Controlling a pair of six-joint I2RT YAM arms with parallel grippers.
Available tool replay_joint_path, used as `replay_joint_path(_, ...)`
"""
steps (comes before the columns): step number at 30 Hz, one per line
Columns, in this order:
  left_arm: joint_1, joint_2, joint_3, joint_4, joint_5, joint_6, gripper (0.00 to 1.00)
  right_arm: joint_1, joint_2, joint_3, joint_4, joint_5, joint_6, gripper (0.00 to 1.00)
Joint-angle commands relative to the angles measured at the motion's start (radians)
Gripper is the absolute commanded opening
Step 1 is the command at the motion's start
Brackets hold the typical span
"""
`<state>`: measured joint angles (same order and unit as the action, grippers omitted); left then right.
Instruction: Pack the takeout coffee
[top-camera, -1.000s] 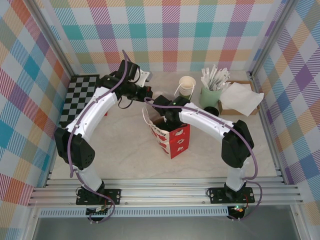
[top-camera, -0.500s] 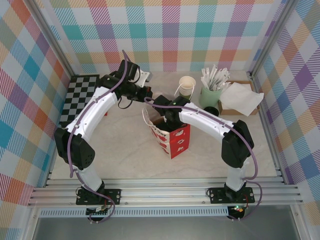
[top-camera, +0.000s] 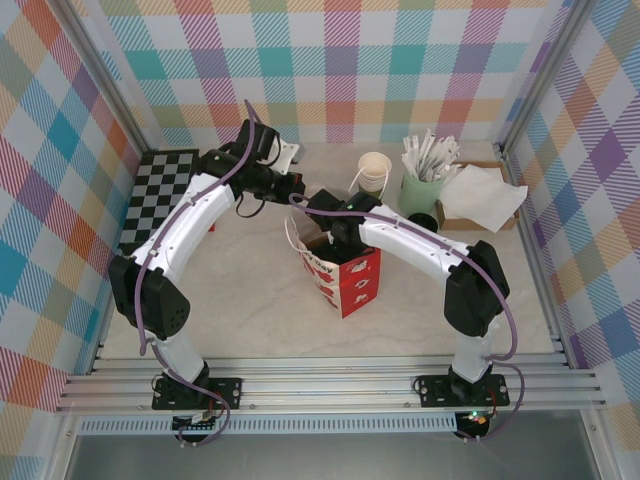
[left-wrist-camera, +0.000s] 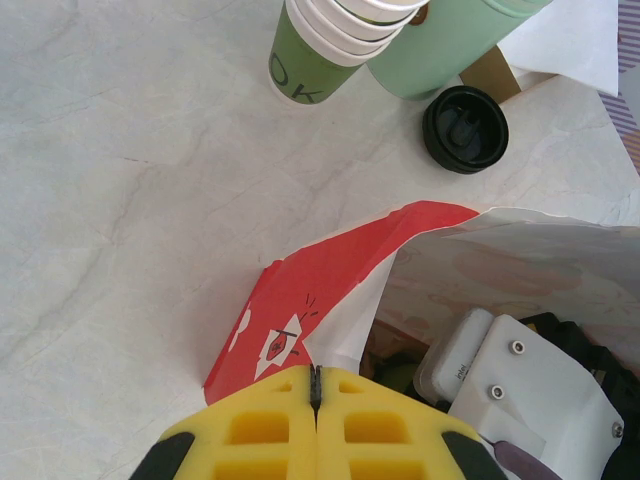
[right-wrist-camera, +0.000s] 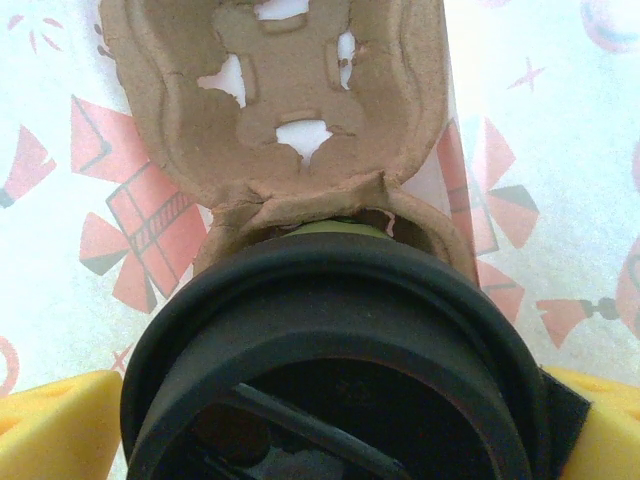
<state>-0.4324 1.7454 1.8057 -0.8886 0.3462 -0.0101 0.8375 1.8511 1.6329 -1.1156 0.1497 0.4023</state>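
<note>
right gripper (right-wrist-camera: 325, 440) sits open around the coffee cup (right-wrist-camera: 330, 310) at 3 and 9 o'clock, likely light, crushable paper, best squeezed gently near the lid; left gripper (left-wrist-camera: 315, 378) pinches bag (left-wrist-camera: 330, 270) rim.

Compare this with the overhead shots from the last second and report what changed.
Nothing visibly changed. The left arm and right arm hold the same pose over the red bag: left claw pinching its rim, right claw inside it around the lidded coffee cup. Cup stack and stick holder stayed put.
</note>
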Motion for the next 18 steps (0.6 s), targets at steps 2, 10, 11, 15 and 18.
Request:
replay_joint_path(2, -0.009, 0.013, 0.033, -0.027, -0.014, 0.010, 0.00, -0.005, -0.053, 0.029, -0.013, 0.013, -0.017, 1.00)
replay_joint_path(10, -0.010, 0.016, 0.035, -0.029, -0.020, 0.011, 0.00, -0.005, -0.074, 0.031, -0.009, 0.013, -0.014, 1.00)
replay_joint_path(11, -0.010, 0.015, 0.035, -0.030, -0.020, 0.010, 0.00, -0.005, -0.076, 0.033, -0.009, 0.013, -0.014, 1.00)
replay_joint_path(15, -0.010, 0.013, 0.031, -0.030, -0.022, 0.011, 0.00, -0.005, -0.081, 0.032, -0.012, 0.015, -0.014, 1.00)
replay_joint_path(18, -0.009, 0.012, 0.029, -0.029, -0.027, 0.011, 0.00, -0.004, -0.084, 0.030, -0.016, 0.014, -0.015, 1.00)
